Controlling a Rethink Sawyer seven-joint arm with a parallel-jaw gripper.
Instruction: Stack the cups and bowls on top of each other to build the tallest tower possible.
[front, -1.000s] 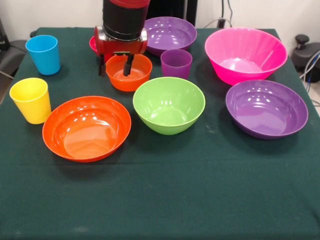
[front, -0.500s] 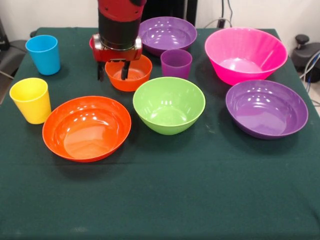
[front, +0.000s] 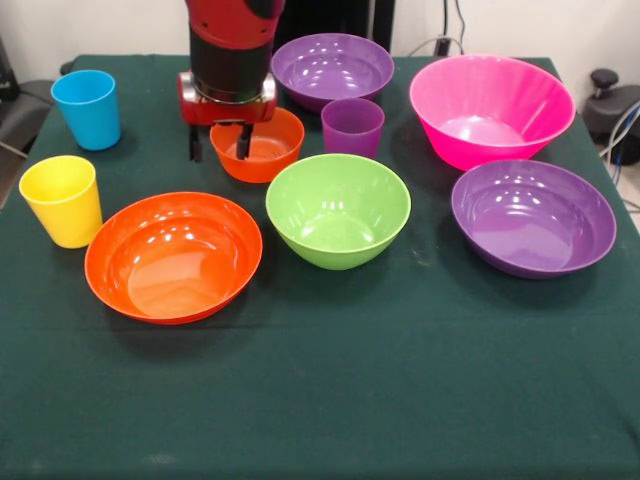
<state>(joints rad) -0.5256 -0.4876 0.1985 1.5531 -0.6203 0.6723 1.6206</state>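
Note:
My gripper (front: 220, 145) hangs open over the left rim of the small orange bowl (front: 268, 152), one finger outside the rim and the other inside the bowl. Nothing is held. The purple cup (front: 352, 127) stands just right of that bowl. At the left are the blue cup (front: 87, 108) and the yellow cup (front: 62, 200). In front lie the wide orange bowl (front: 172, 257) and the green bowl (front: 337, 210). No tower is in view: each cup and bowl stands alone.
A purple bowl (front: 335, 68) sits at the back beside the arm. The large pink bowl (front: 490, 108) and a second purple bowl (front: 533, 217) fill the right side. A dark green cloth (front: 400, 390) covers the table.
The gripper has shifted a little to the picture's left, so the finger on that side now stands outside the small orange bowl's rim. The bowls and cups have not moved.

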